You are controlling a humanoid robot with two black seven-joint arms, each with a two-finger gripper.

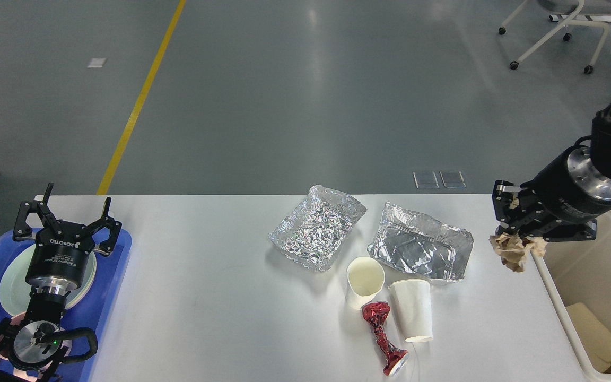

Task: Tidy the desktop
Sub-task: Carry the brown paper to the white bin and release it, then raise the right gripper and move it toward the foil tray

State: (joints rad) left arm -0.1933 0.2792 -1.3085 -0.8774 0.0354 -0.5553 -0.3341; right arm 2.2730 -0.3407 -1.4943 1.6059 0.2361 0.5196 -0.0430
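Observation:
The white desktop [220, 297] holds two crumpled foil trays [319, 227] [422, 248], two white paper cups [365, 282] [412, 309] and a crushed red foil wrapper [382, 334]. My right gripper [517, 236] is shut on a crumpled brown paper wad [513, 252] and holds it above the desktop's right edge, beside the cream bin [560, 297]. My left gripper [64, 215] is open and empty above the blue tray [117, 265] at the left.
A white plate [11, 278] lies in the blue tray under my left arm. The cream bin holds a pale block [600, 331]. A wheeled chair [560, 32] stands on the grey floor behind, and a yellow line [141, 95] runs across it.

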